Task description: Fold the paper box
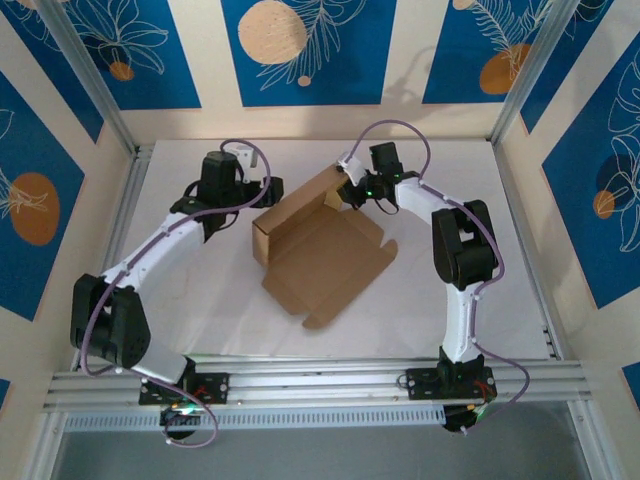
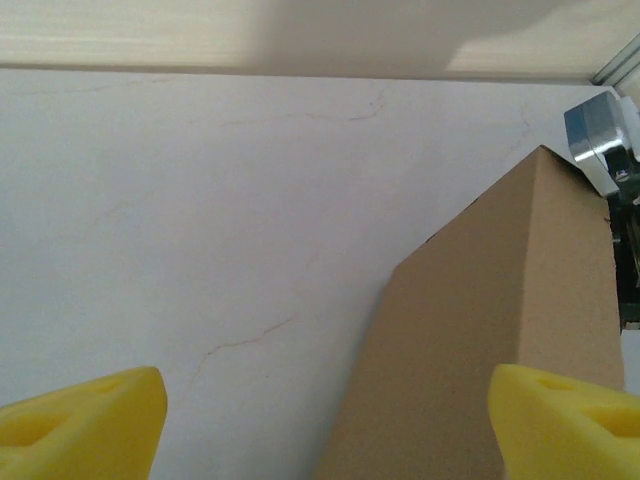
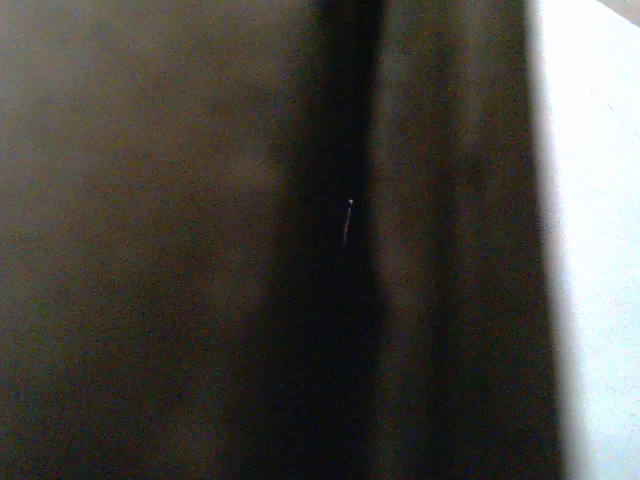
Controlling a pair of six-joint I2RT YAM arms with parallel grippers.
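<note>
The paper box [image 1: 325,260] is a brown cardboard sheet lying half-formed in the middle of the white table [image 1: 470,170]. Its rear wall stands up and its front flap lies flat. My left gripper [image 1: 260,200] hovers at the box's rear left corner, open. In the left wrist view its yellow fingertips [image 2: 85,425] stand wide apart, and an upright cardboard panel [image 2: 500,310] rises near the right one without being pinched. My right gripper [image 1: 345,192] sits at the right end of the rear wall, shut on the cardboard. Dark cardboard [image 3: 200,250] lies right against the right wrist camera.
Metal frame posts [image 1: 95,85] and blue-patterned walls enclose the table on three sides. An aluminium rail [image 1: 320,385] runs along the front edge by the arm bases. Bare table lies left of the box and at the back. Part of the right arm [image 2: 600,140] shows beyond the panel.
</note>
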